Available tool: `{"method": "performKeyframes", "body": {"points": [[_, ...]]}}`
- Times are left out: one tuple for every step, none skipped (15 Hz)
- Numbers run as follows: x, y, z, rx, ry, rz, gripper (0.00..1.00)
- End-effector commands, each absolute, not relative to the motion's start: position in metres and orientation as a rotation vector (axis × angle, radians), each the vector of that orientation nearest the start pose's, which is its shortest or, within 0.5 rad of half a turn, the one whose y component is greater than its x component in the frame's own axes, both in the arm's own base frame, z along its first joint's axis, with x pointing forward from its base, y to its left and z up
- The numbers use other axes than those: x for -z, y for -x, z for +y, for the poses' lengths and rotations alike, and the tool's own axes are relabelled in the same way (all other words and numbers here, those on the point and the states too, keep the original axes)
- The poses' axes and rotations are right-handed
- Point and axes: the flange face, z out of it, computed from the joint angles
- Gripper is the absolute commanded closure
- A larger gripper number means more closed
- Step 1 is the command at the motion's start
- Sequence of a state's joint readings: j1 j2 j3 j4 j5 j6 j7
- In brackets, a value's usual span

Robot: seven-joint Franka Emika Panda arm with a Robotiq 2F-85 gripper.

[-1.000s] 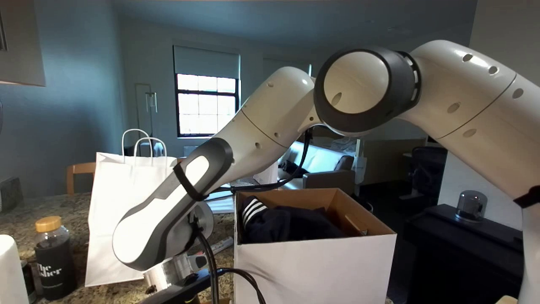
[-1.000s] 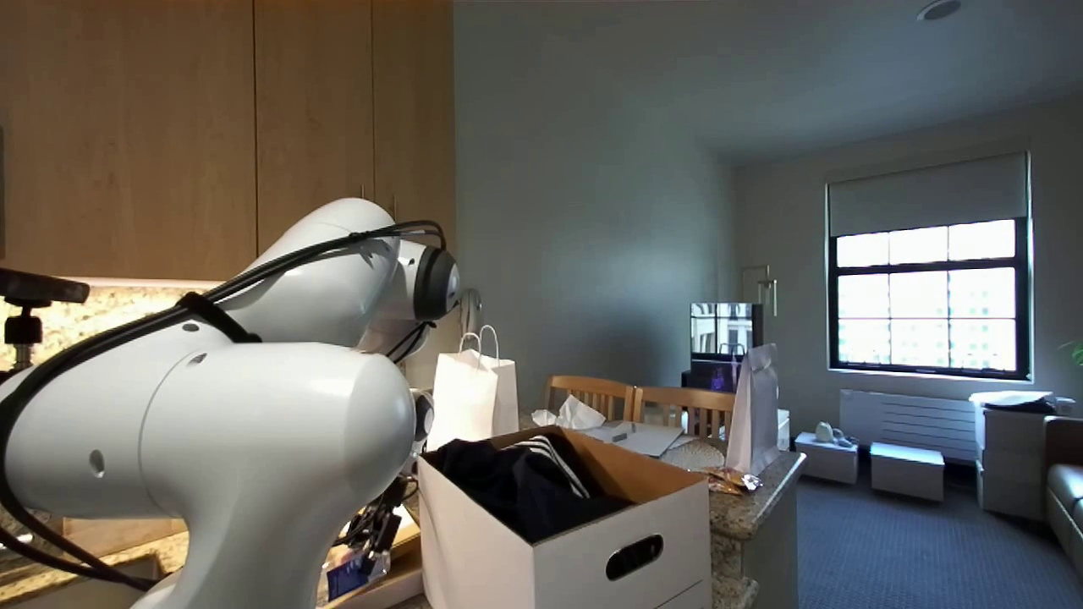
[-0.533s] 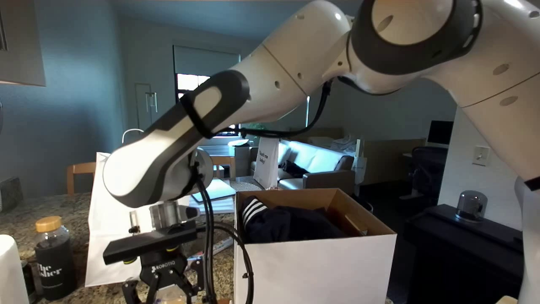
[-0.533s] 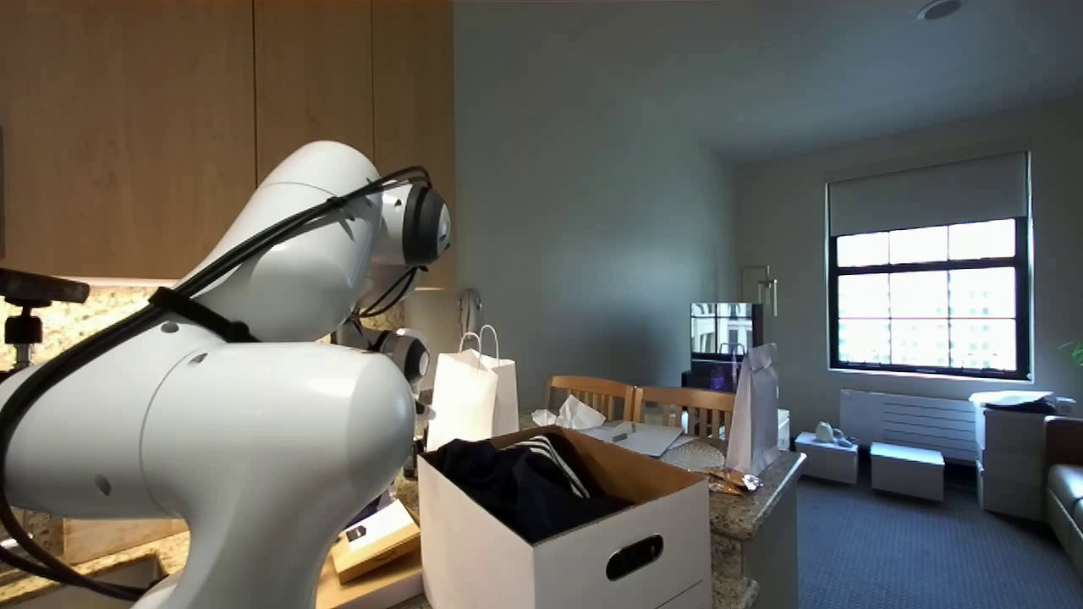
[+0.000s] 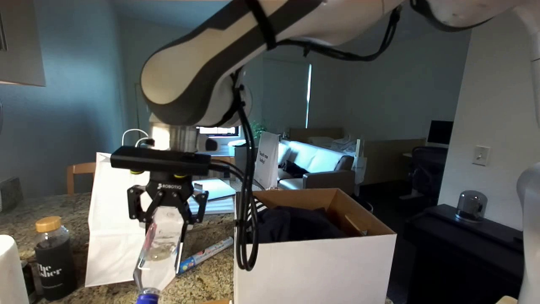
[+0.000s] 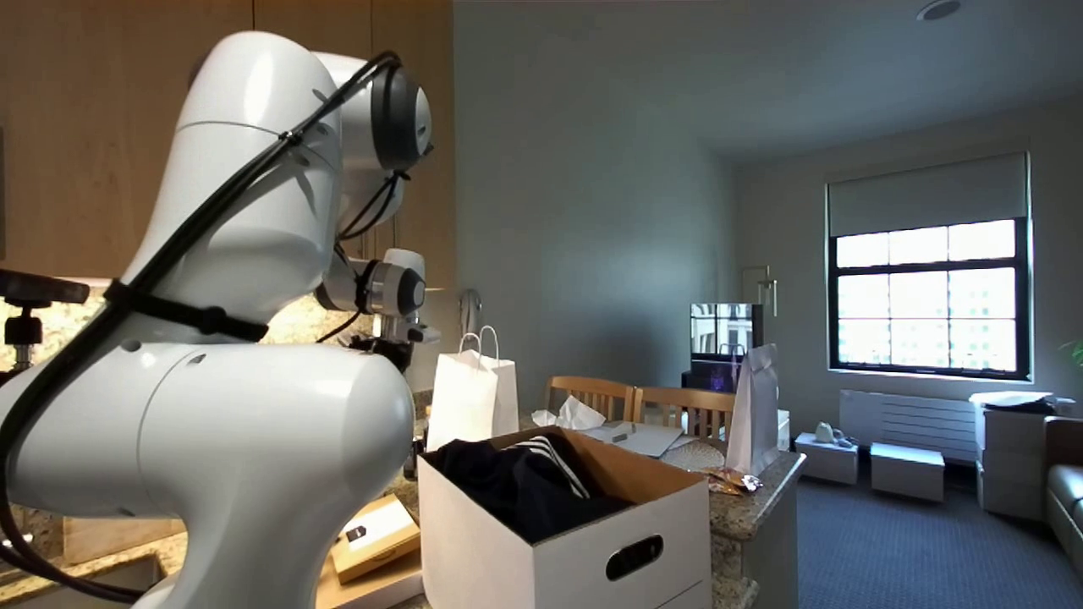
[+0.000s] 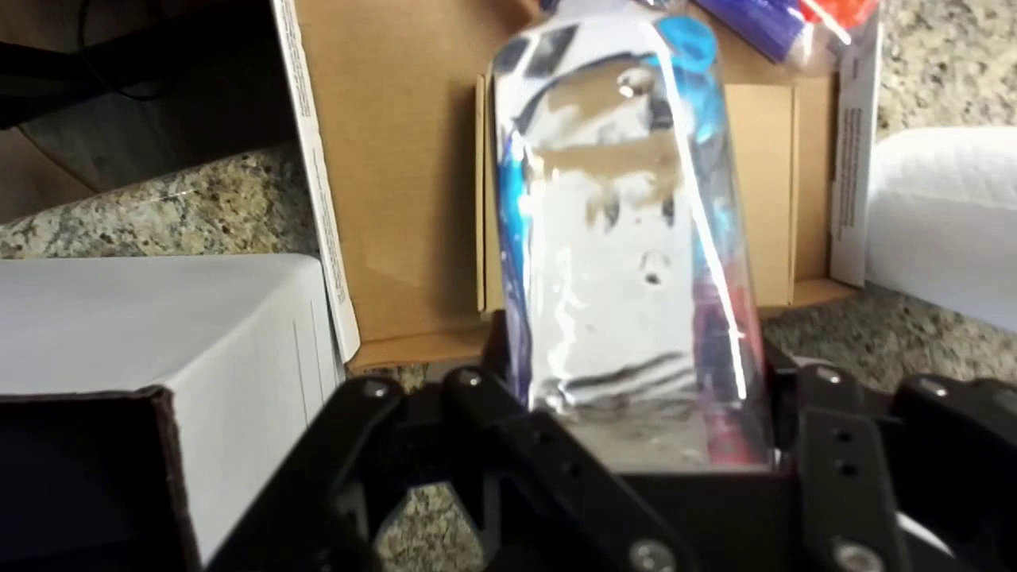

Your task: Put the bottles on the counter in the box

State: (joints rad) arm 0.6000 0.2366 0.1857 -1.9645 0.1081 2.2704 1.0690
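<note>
At the far left, well apart from the tool, a smooth white object (image 5: 12, 270) is only partly in sight; I can't tell what it is. Next, also well left of the tool, a clear bottle with a black sleeve and tan lid (image 5: 54, 259) stands upright on the speckled tan-brown stone-look counter (image 5: 211, 276). Closer in, behind the tool and to its left, there's a tall white paper bag with handles (image 5: 114, 228). Then the black two-fingered gripper (image 5: 163, 242) itself, up above the counter, its fingers part-way closed and gripping a clear plastic bottle with a blue cap (image 5: 154, 275). That bottle hangs tilted, cap lowest. Underneath the tool I can see a shallow brown cardboard tray (image 7: 397, 159) with a flat tan carton (image 7: 767, 199) in it. Just right of the tool, a blue-and-white printed tube (image 5: 206, 254) lies slantwise on the counter. Farther right sits the large white cardboard box with a brown inside (image 5: 312, 270), open on top, dark striped cloth (image 5: 295, 223) heaped in it; the gripped bottle is outside it.
</note>
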Motion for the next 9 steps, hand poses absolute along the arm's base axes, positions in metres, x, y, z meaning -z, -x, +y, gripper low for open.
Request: {"method": "performKeyframes", "body": {"points": [[-0.423, -0.410, 0.374, 0.082, 2.838, 0.716, 0.63], [-0.437, -0.408, 0.358, 0.106, 2.802, 0.773, 0.63], [-0.449, -0.407, 0.342, 0.127, 2.768, 0.826, 0.63], [-0.461, -0.406, 0.324, 0.149, 2.735, 0.881, 0.63], [-0.473, -0.404, 0.304, 0.167, 2.707, 0.942, 0.63], [-0.483, -0.403, 0.283, 0.186, 2.676, 1.001, 0.63], [-0.492, -0.401, 0.261, 0.205, 2.641, 1.061, 0.63], [-0.501, -0.399, 0.239, 0.222, 2.607, 1.117, 0.63], [-0.509, -0.397, 0.217, 0.236, 2.571, 1.176, 0.63]]}}
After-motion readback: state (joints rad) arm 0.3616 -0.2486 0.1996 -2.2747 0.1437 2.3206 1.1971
